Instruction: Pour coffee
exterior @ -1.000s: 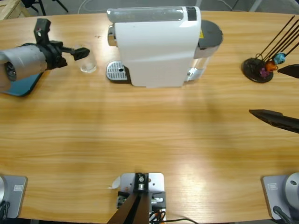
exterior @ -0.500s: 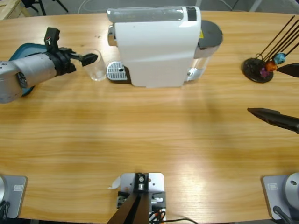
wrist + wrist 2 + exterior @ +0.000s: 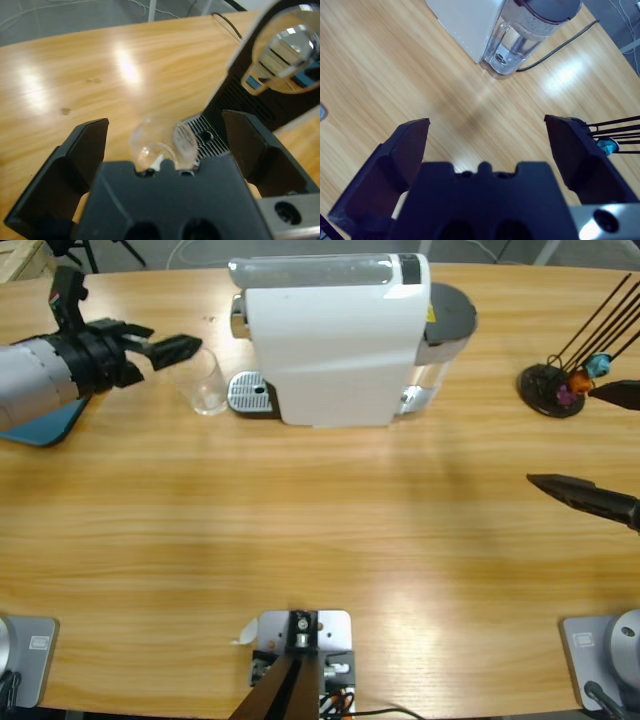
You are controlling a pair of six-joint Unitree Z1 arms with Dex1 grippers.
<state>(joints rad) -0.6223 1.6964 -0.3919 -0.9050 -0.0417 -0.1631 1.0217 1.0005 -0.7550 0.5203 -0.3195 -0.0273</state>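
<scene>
An empty clear glass [image 3: 206,386] stands upright on the table just left of the white coffee machine's [image 3: 335,340] metal drip tray [image 3: 250,395]. My left gripper [image 3: 168,348] is open just left of and above the glass, not holding it. In the left wrist view the glass [image 3: 162,146] sits between the wide-apart jaws of that gripper [image 3: 165,127], with the drip tray [image 3: 202,131] and the machine's spout end [image 3: 280,55] behind it. My right gripper [image 3: 563,435] hangs open at the right edge, holding nothing.
The machine's water tank [image 3: 447,325] is on its right side, also seen from the right wrist [image 3: 525,40]. A black capsule stand [image 3: 553,387] with thin rods sits at the far right. A blue pad [image 3: 45,425] lies under the left arm.
The glass shifted a little rightward to the drip tray's side, then the open left gripper drew back a little left. The glass stays standing. The right arm barely moved.
</scene>
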